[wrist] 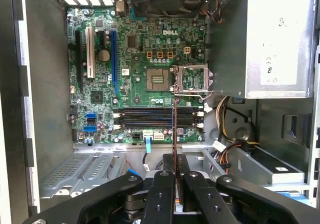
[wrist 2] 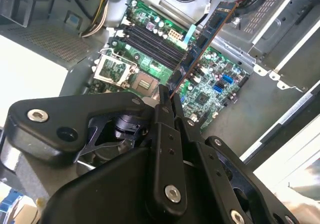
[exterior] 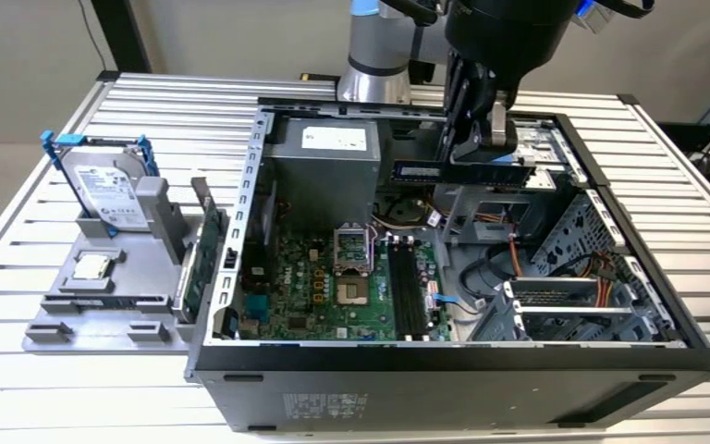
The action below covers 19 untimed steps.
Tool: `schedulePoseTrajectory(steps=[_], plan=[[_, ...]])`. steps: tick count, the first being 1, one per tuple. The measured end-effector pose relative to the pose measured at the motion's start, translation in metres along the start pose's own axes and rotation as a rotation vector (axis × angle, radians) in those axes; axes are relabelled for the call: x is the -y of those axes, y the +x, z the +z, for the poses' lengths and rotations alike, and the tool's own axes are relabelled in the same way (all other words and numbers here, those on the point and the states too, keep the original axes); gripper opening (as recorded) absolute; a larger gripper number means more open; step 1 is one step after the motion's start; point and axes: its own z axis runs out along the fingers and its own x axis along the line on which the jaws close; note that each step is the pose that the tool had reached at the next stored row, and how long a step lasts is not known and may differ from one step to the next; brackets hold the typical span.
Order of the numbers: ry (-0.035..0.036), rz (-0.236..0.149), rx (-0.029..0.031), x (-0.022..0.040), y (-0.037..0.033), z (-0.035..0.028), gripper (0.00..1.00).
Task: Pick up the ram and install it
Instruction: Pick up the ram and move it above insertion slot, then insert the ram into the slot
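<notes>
Risk: I judge the ram (wrist 2: 200, 44) could jam or miss. It hangs crosswise to the memory slots (wrist: 150, 118), and any tilt in my grip would worsen that.
Claw: my claw (wrist: 174, 160) is nearly closed, pinching the ram's edge.
Ram: aloft over the motherboard (wrist: 100, 84) inside the open case (exterior: 454, 363), unseated.

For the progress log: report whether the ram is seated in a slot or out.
Out. The tool grips the ram above the motherboard, clear of its dark slots.
</notes>
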Motion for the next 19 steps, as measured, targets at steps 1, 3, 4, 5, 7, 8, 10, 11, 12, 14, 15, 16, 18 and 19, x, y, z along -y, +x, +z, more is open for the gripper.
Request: schedulePoseTrajectory(steps=[1, 3, 4, 5, 7, 8, 10, 11, 12, 14, 15, 16, 18, 19], plan=[[0.0000, 0.000, 0.0001, 0.0000, 0.0000, 0.0000, 0.00], [0.0000, 0.000, 0.0000, 0.0000, 0.0000, 0.0000, 0.00], [0.0000, 0.000, 0.0001, 0.0000, 0.0000, 0.0000, 0.00], [0.0000, 0.000, 0.0000, 0.0000, 0.0000, 0.0000, 0.00], [0.0001, 0.003, 0.0000, 0.0000, 0.0000, 0.0000, 0.00], [0.0002, 0.006, -0.0001, 0.0000, 0.0000, 0.0000, 0.00], [0.0007, 0.014, -0.0001, 0.0001, 0.0000, 0.0000, 0.00], [0.0010, 0.019, -0.0001, 0.0001, 0.0000, 0.0000, 0.00], [0.0012, 0.024, -0.0001, 0.0001, 0.0000, 0.0000, 0.00], [0.0017, 0.034, -0.0001, 0.0000, 0.0000, 0.0000, 0.00], [0.0020, 0.039, -0.0001, 0.0000, 0.0000, 0.0000, 0.00], [0.0023, 0.045, -0.0002, 0.0000, 0.0000, 0.0000, 0.00], [0.0030, 0.057, -0.0002, 0.0000, 0.0000, 0.0000, 0.00], [0.0033, 0.065, -0.0002, 0.0000, 0.0000, 0.0000, 0.00]])
